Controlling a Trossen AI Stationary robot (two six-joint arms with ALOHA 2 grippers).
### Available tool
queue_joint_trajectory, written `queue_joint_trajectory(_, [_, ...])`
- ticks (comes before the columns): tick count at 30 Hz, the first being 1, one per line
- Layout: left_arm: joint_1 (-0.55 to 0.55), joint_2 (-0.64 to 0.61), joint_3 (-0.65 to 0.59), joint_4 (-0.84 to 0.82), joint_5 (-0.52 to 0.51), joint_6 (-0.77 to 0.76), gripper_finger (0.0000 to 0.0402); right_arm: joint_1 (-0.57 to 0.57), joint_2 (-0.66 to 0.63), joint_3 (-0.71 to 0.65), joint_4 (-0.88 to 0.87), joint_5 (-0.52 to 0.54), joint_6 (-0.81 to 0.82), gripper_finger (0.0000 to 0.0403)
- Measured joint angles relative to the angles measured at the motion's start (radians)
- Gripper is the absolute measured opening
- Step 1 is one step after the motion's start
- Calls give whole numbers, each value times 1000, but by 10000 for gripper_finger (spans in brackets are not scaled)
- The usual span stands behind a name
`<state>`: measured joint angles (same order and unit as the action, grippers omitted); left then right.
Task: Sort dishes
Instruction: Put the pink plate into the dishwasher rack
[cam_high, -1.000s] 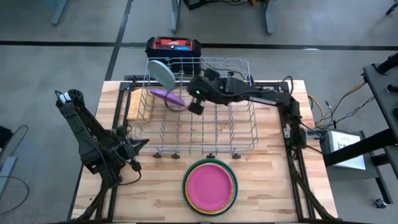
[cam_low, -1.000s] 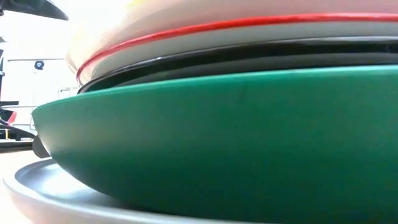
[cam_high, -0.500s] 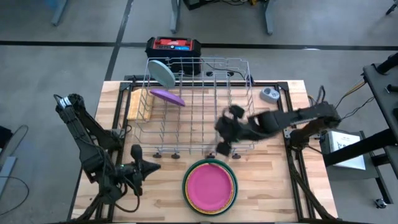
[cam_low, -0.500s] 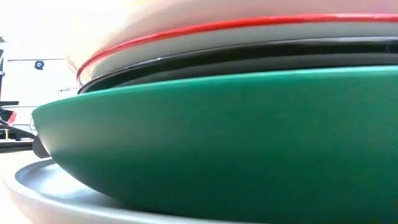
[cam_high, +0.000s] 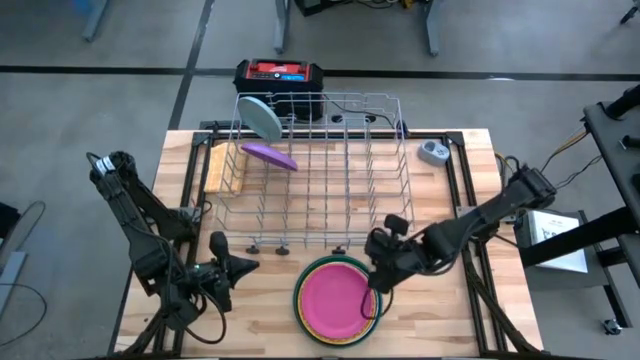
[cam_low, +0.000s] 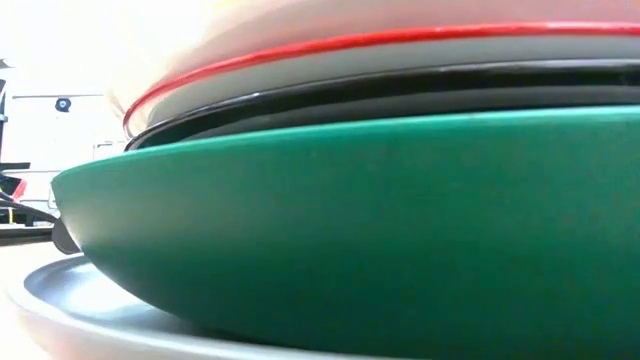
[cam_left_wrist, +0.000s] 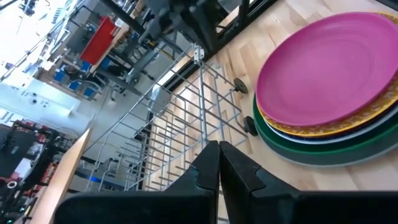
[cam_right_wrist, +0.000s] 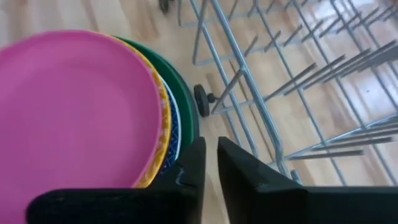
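- Right gripper (cam_high: 377, 277) hangs low at the right rim of the plate stack, between that stack and the front edge of the dish rack (cam_high: 318, 170); in its own wrist view its two dark fingers (cam_right_wrist: 239, 163) stand almost together with only a thin slit between them, and nothing is held there.
- Just beside those fingers lies the stack's rim: a pink plate (cam_right_wrist: 74, 106) on top, then a yellow patterned plate (cam_right_wrist: 163, 121), a blue-and-white edge, and a dark green plate (cam_right_wrist: 184, 102) lower down.
- From above, the stack (cam_high: 338, 299) sits on the wooden table (cam_high: 440, 310) near its front edge, just in front of the rack's black feet.
- Seen from table height, the stack fills the frame: the green plate (cam_low: 380, 220) rests on a grey plate (cam_low: 70, 300), with dark and red-edged rims above it.
- Inside the rack, a purple plate (cam_high: 268, 155) lies tilted across the tines in the back left part, and a pale blue plate (cam_high: 263, 118) stands leaning at the back left corner.
- Left gripper (cam_high: 248, 265) rests low over the table's front left, pointing toward the stack and well apart from it; its fingers (cam_left_wrist: 200, 168) are pressed together, empty.
- Behind the rack sits a red and black case (cam_high: 281, 74); a small grey round object (cam_high: 433, 152) lies on the table at the rack's right.
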<state>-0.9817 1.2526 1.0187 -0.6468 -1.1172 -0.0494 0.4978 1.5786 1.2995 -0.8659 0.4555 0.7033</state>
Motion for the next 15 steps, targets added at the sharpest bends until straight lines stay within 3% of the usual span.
queue_joint_trajectory(4, [0,0,0,-6,-1,0,0,-13,53,-1,43,-32,4,82])
queue_joint_trajectory(9, [0,0,0,-6,-1,0,0,-16,105,-1,119,-145,-59,130])
queue_joint_trajectory(15, [0,-1,0,-9,-1,0,0,-16,151,-1,141,-178,-58,161])
